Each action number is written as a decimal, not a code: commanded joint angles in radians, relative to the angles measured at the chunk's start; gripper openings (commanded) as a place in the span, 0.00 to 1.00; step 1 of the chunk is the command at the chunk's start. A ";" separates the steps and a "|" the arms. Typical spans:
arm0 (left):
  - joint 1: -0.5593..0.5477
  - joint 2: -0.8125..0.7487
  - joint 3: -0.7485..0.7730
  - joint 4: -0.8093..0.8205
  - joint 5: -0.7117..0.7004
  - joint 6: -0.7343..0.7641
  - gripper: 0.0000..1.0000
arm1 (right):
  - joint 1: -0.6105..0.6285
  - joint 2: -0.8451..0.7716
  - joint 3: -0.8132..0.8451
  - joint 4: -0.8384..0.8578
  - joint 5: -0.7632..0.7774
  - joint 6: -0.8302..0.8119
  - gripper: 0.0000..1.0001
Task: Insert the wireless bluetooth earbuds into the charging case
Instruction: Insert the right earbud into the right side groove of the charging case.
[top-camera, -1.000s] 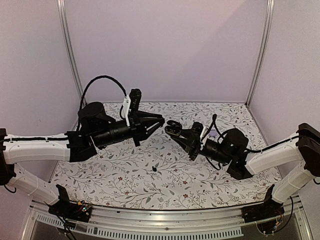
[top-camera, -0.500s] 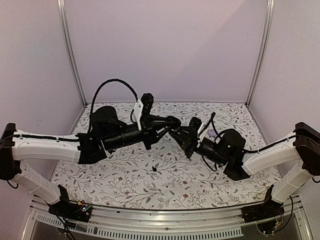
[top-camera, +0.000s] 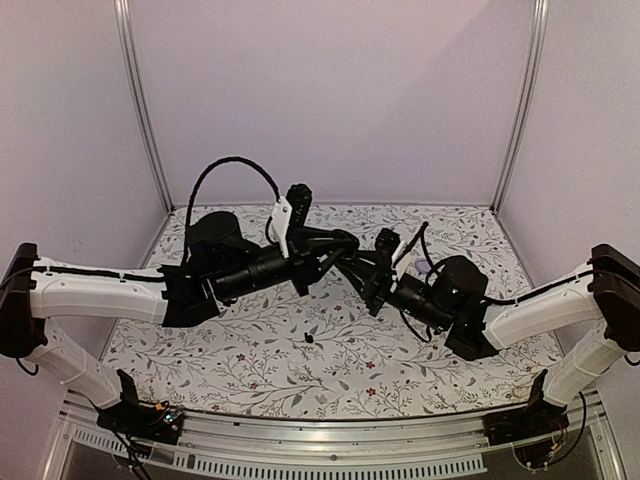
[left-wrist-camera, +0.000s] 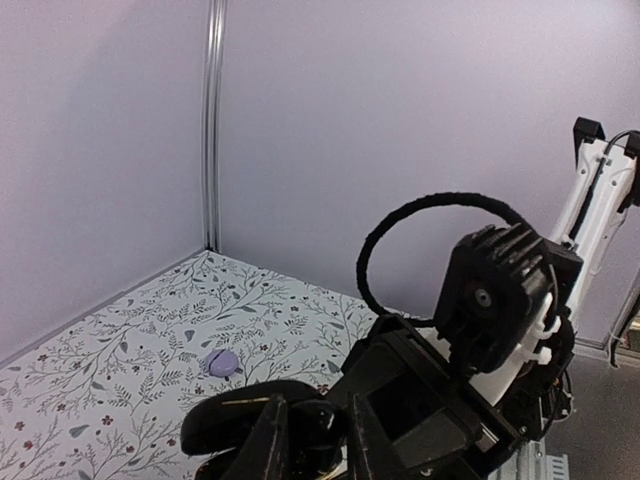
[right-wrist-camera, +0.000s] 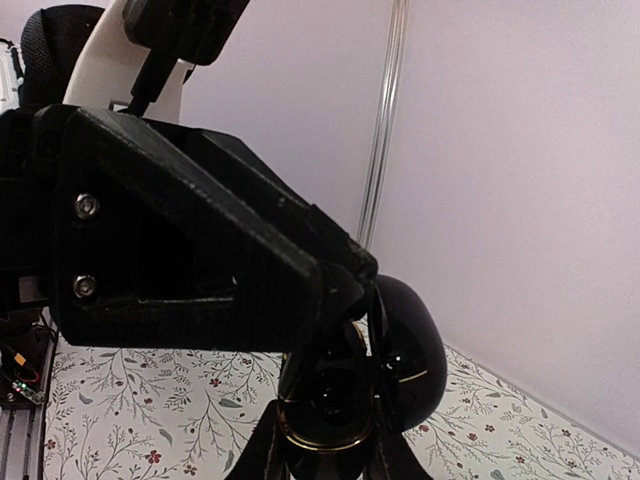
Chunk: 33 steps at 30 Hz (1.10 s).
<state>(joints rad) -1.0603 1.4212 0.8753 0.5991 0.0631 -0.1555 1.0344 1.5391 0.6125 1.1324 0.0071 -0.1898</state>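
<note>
Above the middle of the bench (top-camera: 200, 372), both pincers meet tip to tip, off the surface.

Grip: right pincer (right-wrist-camera: 325, 460) is clamped on the charging case (right-wrist-camera: 335, 405), with a finger on either side, low on the body. The case is glossy black and rounded, with a thin gold ring round the rim of the lower cup. Its lid (right-wrist-camera: 410, 345) is a smooth black dome, open and tipped back to the right in the right wrist view. Inside of the cup is dark, so can't tell whether anything sits in it.

On the left pincer (left-wrist-camera: 315, 442) the fingers are close together with only a narrow gap; can't tell what, if anything, is in it. Its matte black, angular tip sits right at the case rim, coming in from the upper left in the right wrist view.

One earbud (top-camera: 309, 339), a tiny black bean, lies loose on the bench toward the near side, well apart from the case.

A small rounded lavender piece (left-wrist-camera: 222, 363) lies on the bench behind the right arm, apart from both pincers.

Bench cover is a pale cloth (top-camera: 480, 352) printed with grey leaf sprigs and small red flowers.
</note>
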 joint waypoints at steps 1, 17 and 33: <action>-0.015 0.016 0.028 0.039 -0.022 0.017 0.17 | 0.013 -0.025 0.029 -0.009 0.030 0.031 0.00; -0.019 0.037 0.022 0.067 -0.060 0.017 0.17 | 0.026 -0.031 0.035 -0.019 0.029 0.070 0.00; -0.021 0.065 0.029 0.083 -0.090 0.010 0.17 | 0.026 -0.034 0.046 -0.023 0.014 0.102 0.00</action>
<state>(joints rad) -1.0672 1.4635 0.8810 0.6632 0.0059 -0.1493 1.0477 1.5280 0.6292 1.0981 0.0299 -0.0975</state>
